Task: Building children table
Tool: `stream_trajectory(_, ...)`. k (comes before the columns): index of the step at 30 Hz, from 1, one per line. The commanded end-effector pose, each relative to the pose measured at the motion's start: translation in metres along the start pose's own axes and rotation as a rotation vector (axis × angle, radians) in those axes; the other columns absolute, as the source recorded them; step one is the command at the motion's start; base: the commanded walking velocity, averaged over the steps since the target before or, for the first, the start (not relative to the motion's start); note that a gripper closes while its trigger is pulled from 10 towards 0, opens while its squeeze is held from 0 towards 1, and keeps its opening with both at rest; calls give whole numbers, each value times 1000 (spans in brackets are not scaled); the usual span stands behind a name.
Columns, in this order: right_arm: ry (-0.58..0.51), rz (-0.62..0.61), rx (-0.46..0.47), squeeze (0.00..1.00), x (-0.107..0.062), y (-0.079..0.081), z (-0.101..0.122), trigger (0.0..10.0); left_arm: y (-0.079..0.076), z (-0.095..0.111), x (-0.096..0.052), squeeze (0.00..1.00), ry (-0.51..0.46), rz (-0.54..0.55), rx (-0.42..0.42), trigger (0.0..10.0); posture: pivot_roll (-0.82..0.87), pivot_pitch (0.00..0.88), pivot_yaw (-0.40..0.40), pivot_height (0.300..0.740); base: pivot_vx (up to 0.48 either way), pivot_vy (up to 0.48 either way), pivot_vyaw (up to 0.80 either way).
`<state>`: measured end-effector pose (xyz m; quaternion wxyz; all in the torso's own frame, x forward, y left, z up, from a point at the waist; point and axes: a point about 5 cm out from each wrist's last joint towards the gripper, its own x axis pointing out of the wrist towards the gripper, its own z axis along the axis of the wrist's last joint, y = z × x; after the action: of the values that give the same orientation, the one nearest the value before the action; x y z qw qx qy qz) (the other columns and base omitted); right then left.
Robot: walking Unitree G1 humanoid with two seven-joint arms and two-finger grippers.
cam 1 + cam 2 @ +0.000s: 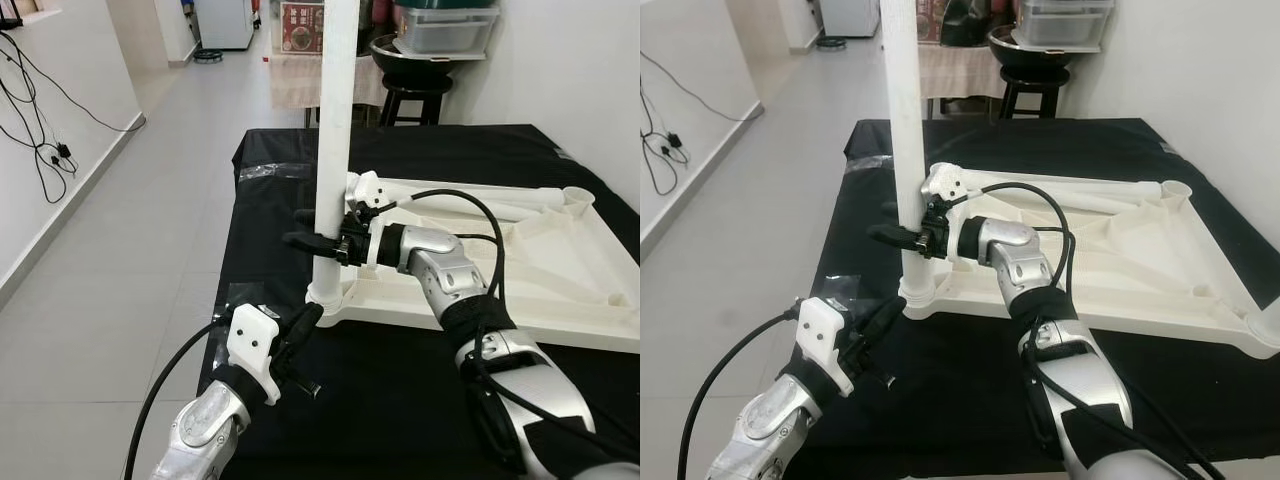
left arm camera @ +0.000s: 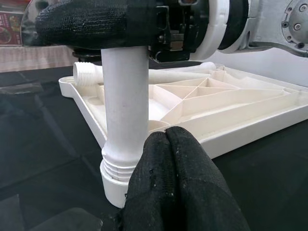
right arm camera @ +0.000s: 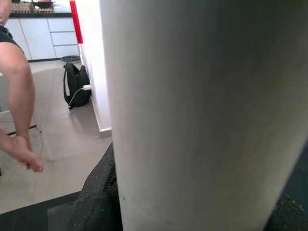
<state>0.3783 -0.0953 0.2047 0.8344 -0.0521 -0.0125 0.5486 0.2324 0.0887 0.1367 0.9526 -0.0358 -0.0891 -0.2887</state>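
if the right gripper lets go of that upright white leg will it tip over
Probably not at once: the leg sits threaded into the tabletop's corner socket. It looks stiff, smooth plastic, so tall it could wobble if loose.

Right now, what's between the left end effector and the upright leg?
Nothing. In the left wrist view the shut left end effector sits right at the leg base.

A home: tiled floor [image 1: 150,230], kitchen cabinets [image 3: 41,36], backpack [image 3: 77,86].
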Motion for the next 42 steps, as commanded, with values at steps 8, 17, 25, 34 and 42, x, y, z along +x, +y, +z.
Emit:
stream_trajectory(8,288,-733,55,0,-49,-25,-67,0,3,8,-6,0,-23,45,47,10000,55,56,-40,740,0,0,0)
stream_trajectory(17,244,-889,76,0,-58,39,-87,0,15,9,-12,0,-30,123,26,10000,24,49,-9,740,0,0,0)
stream_trajectory(25,190,-874,-9,0,-43,18,-65,10000,18,3,-19,0,11,136,-13,10000,37,50,-18,740,0,0,0)
stream_trajectory(34,-69,-306,-57,0,-21,26,-8,10000,18,1,-18,0,18,122,-42,10000,41,58,-9,740,0,0,0)
stream_trajectory(42,3,-89,-82,0,-20,23,-14,10000,16,1,-16,0,19,112,-46,10000,47,61,-16,740,0,0,0)
